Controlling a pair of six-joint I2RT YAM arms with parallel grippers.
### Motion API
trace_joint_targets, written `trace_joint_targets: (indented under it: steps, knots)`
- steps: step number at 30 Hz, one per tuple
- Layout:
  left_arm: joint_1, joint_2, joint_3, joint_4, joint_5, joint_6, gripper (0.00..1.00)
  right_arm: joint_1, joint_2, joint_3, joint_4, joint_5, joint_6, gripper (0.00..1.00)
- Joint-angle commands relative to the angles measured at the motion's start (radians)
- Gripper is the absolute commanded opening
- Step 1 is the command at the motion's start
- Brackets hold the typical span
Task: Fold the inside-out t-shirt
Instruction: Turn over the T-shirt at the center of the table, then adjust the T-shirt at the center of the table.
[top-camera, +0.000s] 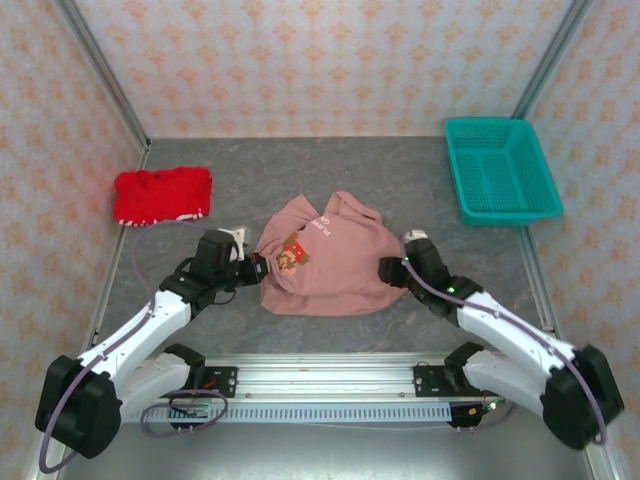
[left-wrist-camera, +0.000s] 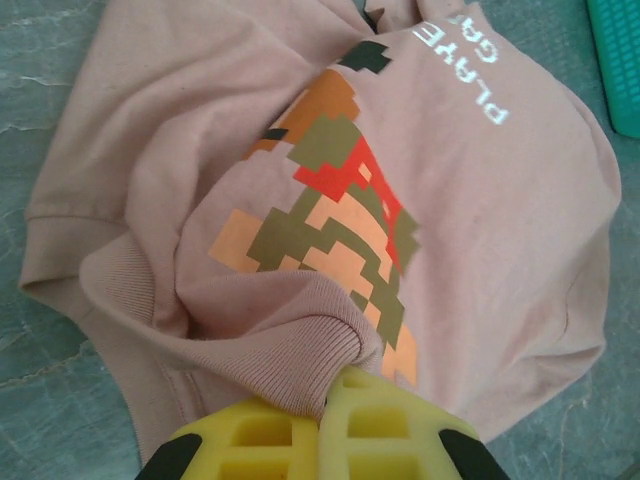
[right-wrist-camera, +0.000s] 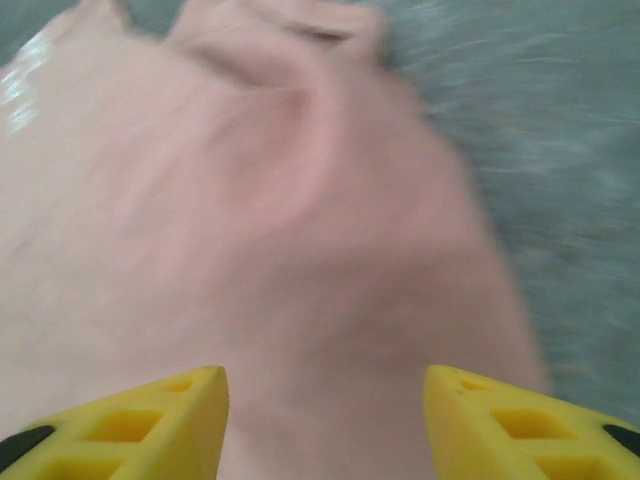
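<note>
The left gripper (top-camera: 255, 268) is clamped shut on the t-shirt (top-camera: 325, 265), at the nine o'clock edge of the cloth in the top view; in the left wrist view its yellow fingers (left-wrist-camera: 400, 425) meet around a ribbed, folded-over band of the t-shirt (left-wrist-camera: 500, 230), with the fabric bunched up just above them; at ten o'clock from this gripper, well apart, a bright red garment (top-camera: 162, 195) lies crumpled near the left wall; the dusty pink t-shirt sits at the middle of the grey table (top-camera: 420, 175), rumpled rather than flat, between the two grippers; its print (left-wrist-camera: 340, 220), a blocky pixel figure in red, orange and olive, faces up on the left half, and white lettering (left-wrist-camera: 470, 65) runs at one o'clock from it; the right gripper (top-camera: 392, 270) is at the three o'clock edge of the cloth, its jaws standing open; the right wrist view is blurred, yet the two yellow fingers (right-wrist-camera: 150, 415) are plainly spread, with pink cloth (right-wrist-camera: 300, 200) showing in the gap; at one o'clock from this gripper, well apart, a teal basket (top-camera: 500, 170) rests in the far right corner.
</note>
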Motion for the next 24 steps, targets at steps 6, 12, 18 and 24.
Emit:
trace_joint_targets:
  steps: [6, 12, 18, 24]
  knots:
    - [-0.009, -0.009, 0.110, -0.048, -0.021, 0.012, 0.00, 0.256, 0.281, 0.135, 0.112, -0.116, -0.360, 0.76]
    - [-0.009, -0.020, 0.159, -0.106, -0.018, 0.032, 0.00, 0.274, 0.437, 0.212, 0.106, -0.046, -0.460, 0.78]
    - [-0.009, -0.030, 0.165, -0.125, -0.028, 0.040, 0.00, 0.270, 0.506, 0.269, 0.173, -0.028, -0.471, 0.35]
    - [-0.009, -0.012, 0.180, -0.150, -0.072, 0.058, 0.00, 0.207, 0.416, 0.266, 0.152, -0.118, -0.398, 0.00]
